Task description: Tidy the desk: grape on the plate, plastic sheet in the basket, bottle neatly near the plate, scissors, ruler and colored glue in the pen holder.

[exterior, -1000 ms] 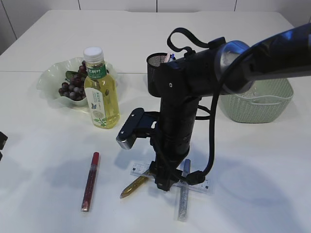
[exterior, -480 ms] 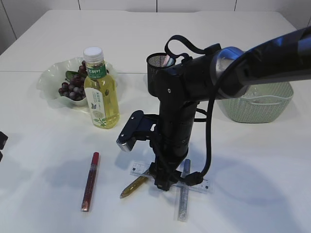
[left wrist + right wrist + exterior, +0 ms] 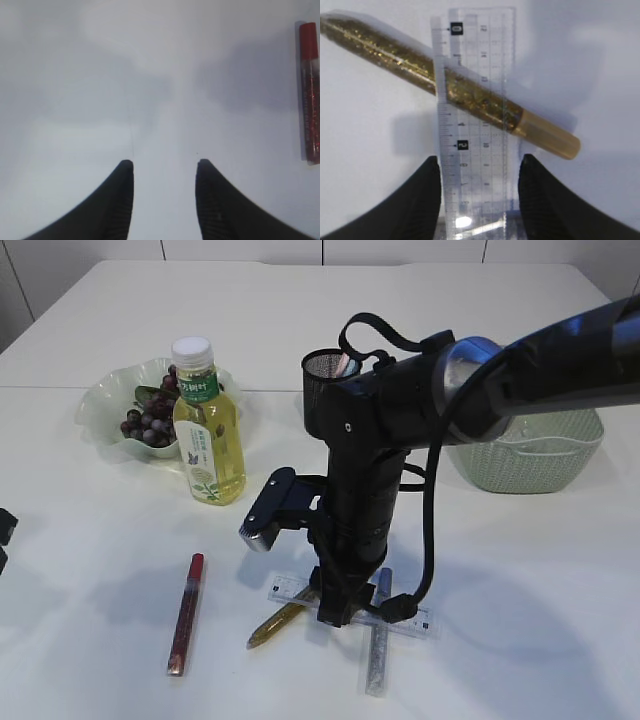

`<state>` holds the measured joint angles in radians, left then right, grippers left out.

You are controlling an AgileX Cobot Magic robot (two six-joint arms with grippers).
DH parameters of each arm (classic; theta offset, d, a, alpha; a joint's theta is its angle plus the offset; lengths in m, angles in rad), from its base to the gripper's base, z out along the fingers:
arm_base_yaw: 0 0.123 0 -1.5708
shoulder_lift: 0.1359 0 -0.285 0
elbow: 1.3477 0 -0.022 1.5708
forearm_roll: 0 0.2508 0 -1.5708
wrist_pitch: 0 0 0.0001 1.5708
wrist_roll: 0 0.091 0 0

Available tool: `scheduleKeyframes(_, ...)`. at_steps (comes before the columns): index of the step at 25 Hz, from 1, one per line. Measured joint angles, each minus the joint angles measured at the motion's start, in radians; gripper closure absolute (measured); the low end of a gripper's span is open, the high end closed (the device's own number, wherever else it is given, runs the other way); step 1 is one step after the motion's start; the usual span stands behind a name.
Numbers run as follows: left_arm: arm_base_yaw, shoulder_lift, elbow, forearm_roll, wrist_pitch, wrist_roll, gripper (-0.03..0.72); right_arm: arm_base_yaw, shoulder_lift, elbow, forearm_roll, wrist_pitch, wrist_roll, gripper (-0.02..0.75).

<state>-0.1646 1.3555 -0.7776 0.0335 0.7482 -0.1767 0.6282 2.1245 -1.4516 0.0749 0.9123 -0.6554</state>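
Right now the right gripper [image 3: 479, 172] hangs nose-down over the clear ruler [image 3: 474, 125], w/ its jaws spread and one fingertip either side of the ruler's width. In the right wrist view the ruler runs straight away from the jaws, so its long axis lies along the gap btwn them, not across it. That's the relation the grab depends on, imo: closing would squeeze the ruler's two long edges. Whether the tips already touch the table can't be told.

Landmark = the ruler. A gold glitter glue tube [image 3: 445, 85] lies slantwise under it, seen thru the clear plastic, poking out both sides just beyond the fingertips. It may get nudged or lifted along. A blue glue tube [image 3: 378, 640] crosses the ruler's other end. A red glue tube [image 3: 185, 612] lies well off to the left of the ruler.

Left gripper [image 3: 164, 172] is well apart from the ruler, near the red tube, jaws spread over bare table [image 3: 100, 75], holding nothing. So the right arm is far nearer.
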Motion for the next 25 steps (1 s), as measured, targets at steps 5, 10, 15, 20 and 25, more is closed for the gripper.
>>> scheduleKeyframes(5, 0.0, 0.0, 0.0, -0.001, -0.001, 0.0, 0.389, 0.0, 0.0, 0.0, 0.0, -0.002, 0.0, 0.423)
scheduleKeyframes(10, 0.0, 0.0, 0.0, -0.001, -0.004, 0.0, 0.389, 0.0, 0.0, 0.0, 0.0, -0.004, 0.0, 0.444)
scheduleKeyframes(15, 0.0, 0.0, 0.0, -0.001, -0.004, 0.0, 0.39, 0.0, 0.0, -0.007, 0.0, 0.014, 0.018, 0.444)
scheduleKeyframes(20, 0.0, 0.0, 0.0, -0.001, -0.004, 0.0, 0.39, -0.008, -0.01, -0.025, 0.054, 0.048, 0.022, 0.444)
scheduleKeyframes(25, 0.0, 0.0, 0.0, -0.002, -0.004, 0.0, 0.39, -0.054, -0.078, -0.027, 0.156, 0.056, 0.015, 0.445)
